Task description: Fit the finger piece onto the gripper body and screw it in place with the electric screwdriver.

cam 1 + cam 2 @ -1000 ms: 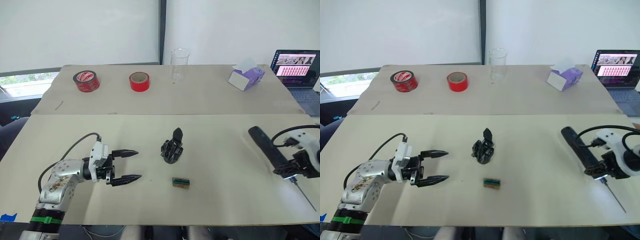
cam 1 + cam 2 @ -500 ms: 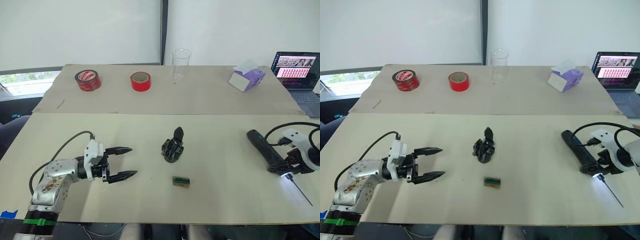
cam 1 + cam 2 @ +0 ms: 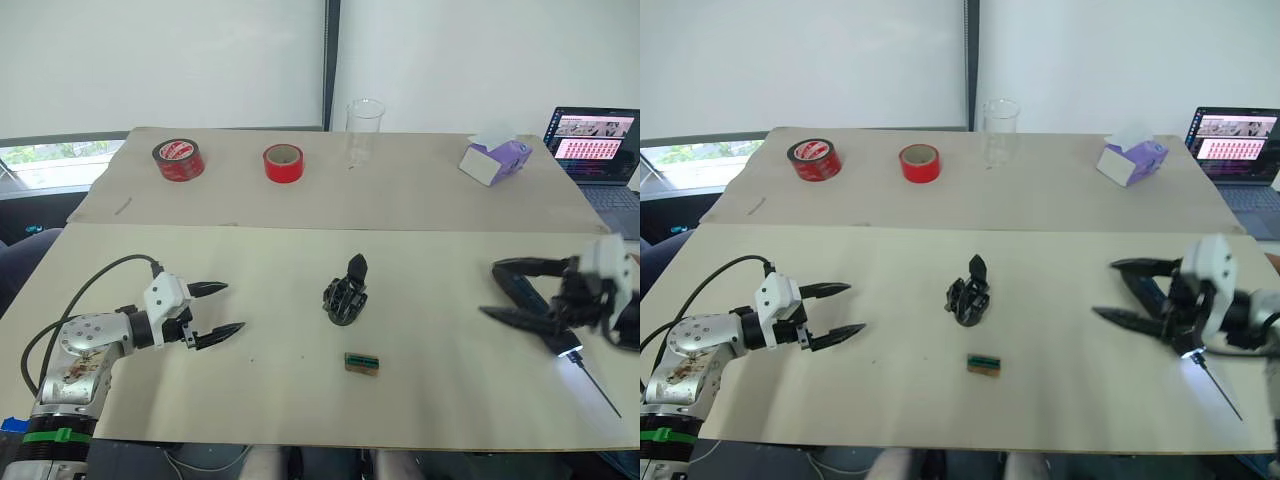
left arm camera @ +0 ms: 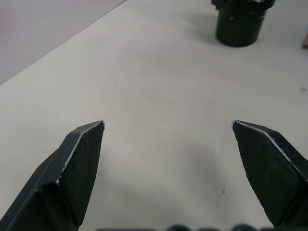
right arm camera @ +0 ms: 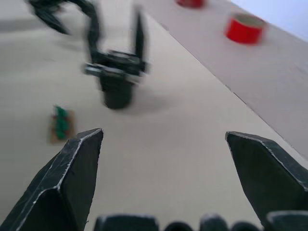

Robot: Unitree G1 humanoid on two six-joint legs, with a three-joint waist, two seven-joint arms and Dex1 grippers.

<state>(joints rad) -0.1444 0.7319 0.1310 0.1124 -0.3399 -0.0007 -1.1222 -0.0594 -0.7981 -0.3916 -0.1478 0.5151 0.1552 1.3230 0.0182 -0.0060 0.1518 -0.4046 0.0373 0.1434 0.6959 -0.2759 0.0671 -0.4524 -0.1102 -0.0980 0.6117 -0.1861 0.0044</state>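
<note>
The gripper body (image 3: 345, 297) stands at the table's middle, a black block on a round base with a pointed finger sticking up. A loose finger piece is out of view. The electric screwdriver (image 3: 572, 353) lies on the table at the right, its tip light on and its thin bit pointing toward the near edge. My right gripper (image 3: 488, 288) hovers open over the screwdriver's black barrel, its fingers pointing toward the gripper body (image 5: 117, 72). My left gripper (image 3: 235, 307) is open and holds nothing, well left of the gripper body (image 4: 239, 24).
A small green-brown block (image 3: 362, 363) lies just in front of the gripper body. On the far table stand two red tape rolls (image 3: 178, 160) (image 3: 283, 162), a clear beaker (image 3: 365, 128) and a purple tissue box (image 3: 494, 158); a laptop (image 3: 595, 140) is beyond its right edge.
My right gripper has let go of the electric screwdriver and opened, turning toward the table's middle; the screwdriver now lies on the table, lit. My left gripper has drawn back to the left.
</note>
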